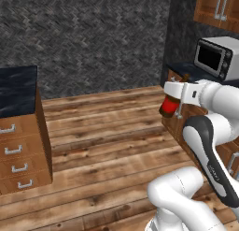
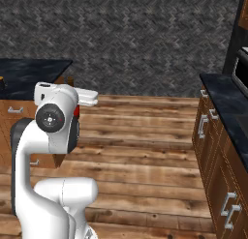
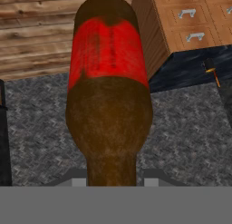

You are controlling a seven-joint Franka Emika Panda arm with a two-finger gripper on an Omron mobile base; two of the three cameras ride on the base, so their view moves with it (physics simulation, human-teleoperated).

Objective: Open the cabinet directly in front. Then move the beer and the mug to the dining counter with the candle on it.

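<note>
My gripper [image 3: 112,180] is shut on the beer [image 3: 108,105], a dark brown bottle with a red label, with a finger on each side of its neck. In the left base view the beer [image 1: 169,105] hangs in the gripper [image 1: 173,103] above the wooden floor, beside the right-hand counter. The dining counter [image 1: 18,87] with its black marbled top and brown drawers stands at the left, a good way off. On its top stands the thin orange candle [image 3: 213,73]. The reddish-brown cabinet [image 1: 217,8] with silver bar handles is at the top right. The mug is out of view.
A microwave [image 1: 214,57] sits on the dark counter [image 1: 186,70] behind my arm. Another run of brown drawers under a black top [image 2: 225,105] lines the right side. Wooden floor [image 1: 107,132] lies open between the counters, up to the grey back wall.
</note>
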